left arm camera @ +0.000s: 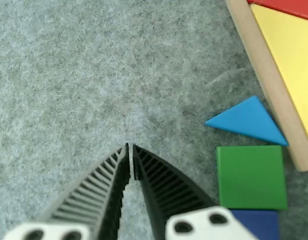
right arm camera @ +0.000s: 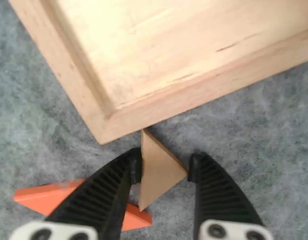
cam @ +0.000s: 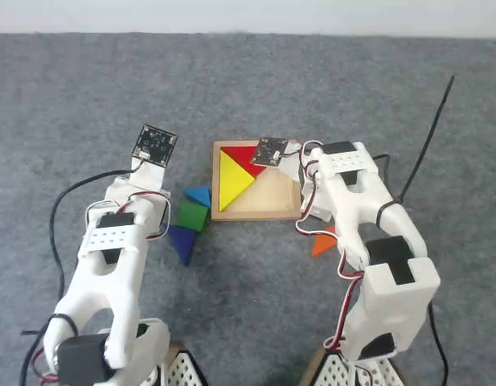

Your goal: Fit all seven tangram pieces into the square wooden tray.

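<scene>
The square wooden tray [cam: 256, 215] lies mid-table and holds a red triangle [cam: 241, 157] and a yellow triangle [cam: 234, 183]. Left of it sit a light blue triangle [cam: 198, 195], a green square [cam: 192, 215] and a dark blue piece [cam: 182, 240]. My left gripper [left arm camera: 131, 148] is shut on nothing over bare carpet, beside the light blue triangle [left arm camera: 248, 122] and green square [left arm camera: 251, 176]. My right gripper [right arm camera: 166, 160] is closing on a tan wooden triangle [right arm camera: 161, 172], on edge just outside a corner of the tray [right arm camera: 144, 117]. An orange piece [right arm camera: 44, 192] lies on the carpet behind one finger.
Grey carpet covers the table. The orange piece [cam: 324, 243] lies under the right arm [cam: 348, 185], near the tray's right front corner. Open carpet stretches behind the tray and to the far left. A black cable runs off at the right.
</scene>
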### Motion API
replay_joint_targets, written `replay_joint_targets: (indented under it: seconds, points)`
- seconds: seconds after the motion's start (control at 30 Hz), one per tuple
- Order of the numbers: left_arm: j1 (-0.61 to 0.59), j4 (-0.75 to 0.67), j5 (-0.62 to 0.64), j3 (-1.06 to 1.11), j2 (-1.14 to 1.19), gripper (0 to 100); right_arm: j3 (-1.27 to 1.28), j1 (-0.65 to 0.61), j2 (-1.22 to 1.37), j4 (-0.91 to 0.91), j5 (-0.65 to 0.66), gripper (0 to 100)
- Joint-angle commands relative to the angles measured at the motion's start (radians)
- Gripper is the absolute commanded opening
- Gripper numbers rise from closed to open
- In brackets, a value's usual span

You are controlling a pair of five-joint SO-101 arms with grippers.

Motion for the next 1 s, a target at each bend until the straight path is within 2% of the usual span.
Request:
replay_joint_targets:
  seconds: [0.0, 0.37, 0.77, 0.87, 0.97]
  points:
    - [-0.006, -0.017, -0.011, -0.004, -0.041, 2, -0.026, 0.018, 0.002, 0.013, -0.011, 8.7]
    - [-0.006, -0.017, -0.011, -0.004, -0.041, 2, -0.029, 0.019, -0.042, 0.05, -0.012, 6.9]
    - [-0.008, -0.017, -0.011, -0.004, -0.041, 2, -0.028, 0.076, -0.366, 0.176, -0.011, 6.9]
    - [-0.009, -0.017, -0.011, -0.004, -0.041, 2, -0.028, 0.041, -0.41, 0.18, -0.012, 6.9]
    - [-0.009, -0.017, -0.011, -0.004, -0.041, 2, -0.032, -0.054, -0.409, 0.166, -0.025, 6.9]
